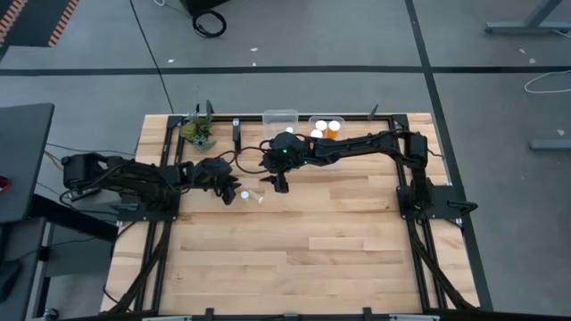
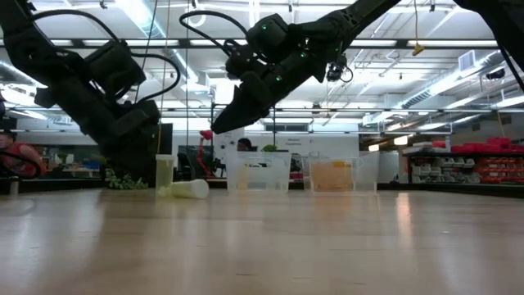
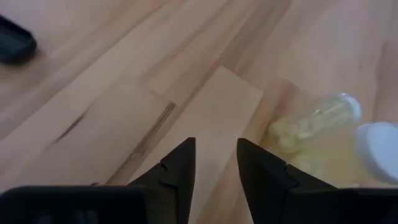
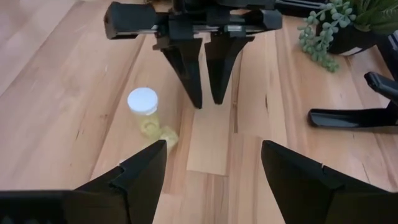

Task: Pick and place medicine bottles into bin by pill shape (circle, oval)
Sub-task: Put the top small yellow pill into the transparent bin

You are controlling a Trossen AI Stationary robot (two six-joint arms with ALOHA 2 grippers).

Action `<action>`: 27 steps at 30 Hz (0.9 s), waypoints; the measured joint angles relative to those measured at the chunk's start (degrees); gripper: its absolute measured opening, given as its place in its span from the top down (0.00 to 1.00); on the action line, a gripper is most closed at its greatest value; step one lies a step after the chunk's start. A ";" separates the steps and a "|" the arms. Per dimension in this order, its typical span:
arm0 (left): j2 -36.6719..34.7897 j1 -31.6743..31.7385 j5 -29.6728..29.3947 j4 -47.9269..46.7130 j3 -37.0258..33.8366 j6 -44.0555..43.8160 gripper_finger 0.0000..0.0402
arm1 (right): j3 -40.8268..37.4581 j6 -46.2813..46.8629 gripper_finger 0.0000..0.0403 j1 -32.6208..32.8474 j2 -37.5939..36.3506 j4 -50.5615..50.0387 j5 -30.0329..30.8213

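Two small pale-yellow medicine bottles are on the wood table left of centre. One stands upright on its base [image 4: 143,112] [image 2: 164,174] with a white cap. The other lies on its side [image 4: 165,135] [image 2: 190,189] right beside it. My left gripper [image 3: 216,142] [image 4: 208,102] points down at the bare table just beside them. Its fingers are a narrow gap apart, open, with nothing between them. My right gripper [image 4: 213,143] [image 1: 281,185] hangs wide open above the table, looking at the bottles and the left gripper.
Two clear bins stand at the table's far edge. One [image 1: 279,117] is on the left and the other [image 1: 326,127] holds white-capped bottles. A small potted green plant [image 1: 198,132] stands at the far left. The near half of the table [image 1: 303,259] is bare wood.
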 joint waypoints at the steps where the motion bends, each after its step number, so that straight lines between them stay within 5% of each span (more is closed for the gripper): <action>1: 0.00 0.04 0.02 -0.37 0.00 0.02 0.69 | 0.00 0.00 0.33 -0.02 0.00 -0.28 0.00; 7: -0.04 -0.10 3.55 -1.10 -0.02 2.26 0.71 | -0.07 3.74 0.33 -0.77 -0.03 -0.81 0.00; 20: -0.04 -0.02 -0.52 -1.10 1.46 3.85 0.72 | -1.01 8.06 0.33 5.88 0.05 2.38 9.12; 27: -0.04 -0.02 -0.57 -2.90 1.53 3.87 0.73 | -1.10 10.02 0.33 8.09 6.08 8.95 12.82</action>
